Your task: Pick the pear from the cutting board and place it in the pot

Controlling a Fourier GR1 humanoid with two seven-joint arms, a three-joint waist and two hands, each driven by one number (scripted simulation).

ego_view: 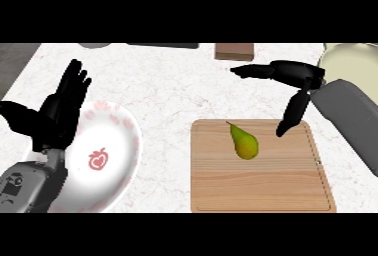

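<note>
A pear (244,142) lies on the cutting board (258,190), bare wood all round it. Right hand (299,74) above the board's far right corner, fingers released; pot (354,60) just beyond. Left hand (59,120), fingers released, rests left of the board over a plate (111,165)

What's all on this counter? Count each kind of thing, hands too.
Pear: 1
Cutting board: 1
Plate: 1
Pot: 1
Brown block: 1
Unclear far-edge shapes: 2 (dark shape, grey shape)
Hands: 2 (left hand, right hand)
Total: 9
</note>
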